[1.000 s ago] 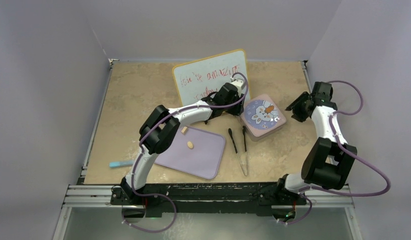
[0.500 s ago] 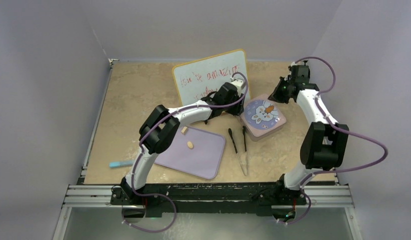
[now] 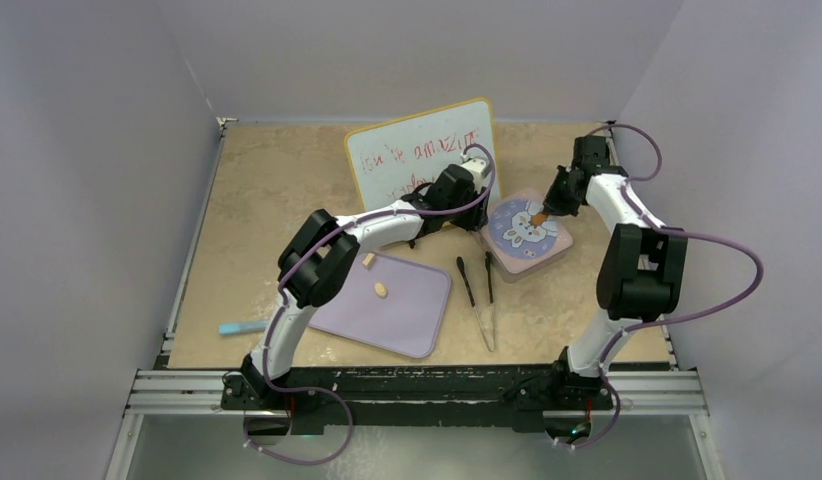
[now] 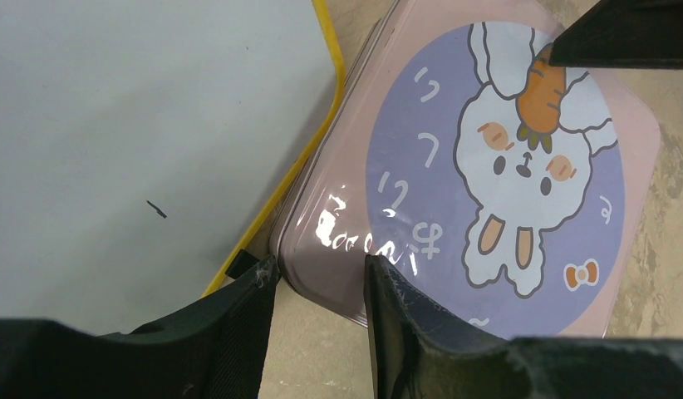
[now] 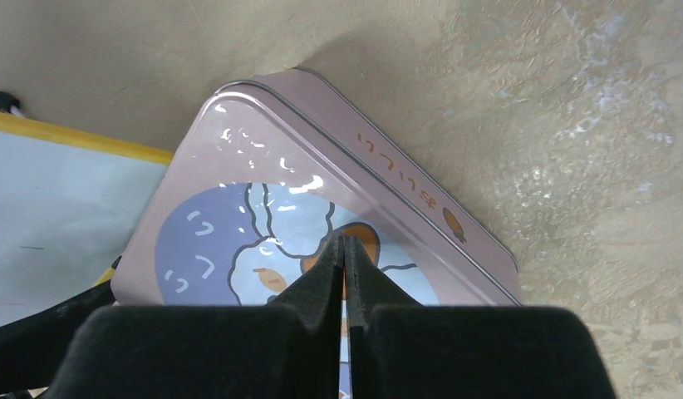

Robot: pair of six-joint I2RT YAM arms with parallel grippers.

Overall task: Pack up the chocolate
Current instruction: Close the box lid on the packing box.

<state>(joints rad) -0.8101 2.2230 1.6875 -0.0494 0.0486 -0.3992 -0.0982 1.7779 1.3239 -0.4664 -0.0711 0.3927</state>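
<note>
Two small tan chocolate pieces lie on the lavender tray. The pink tin with a bunny lid sits closed, right of the whiteboard. My left gripper straddles the tin's left corner, one finger against each side of it. My right gripper is shut with nothing between its jaws. Its tips rest on the orange carrot printed on the lid. The inside of the tin is hidden.
A yellow-framed whiteboard lies just behind the left gripper, close to the tin. Black-tipped tongs lie between tray and tin. A blue marker lies at the near left. Walls close the table on three sides.
My right arm swung in from the table's right side to above the tin, shut its jaws and came down onto the lid. The left arm and the tin stayed put.
</note>
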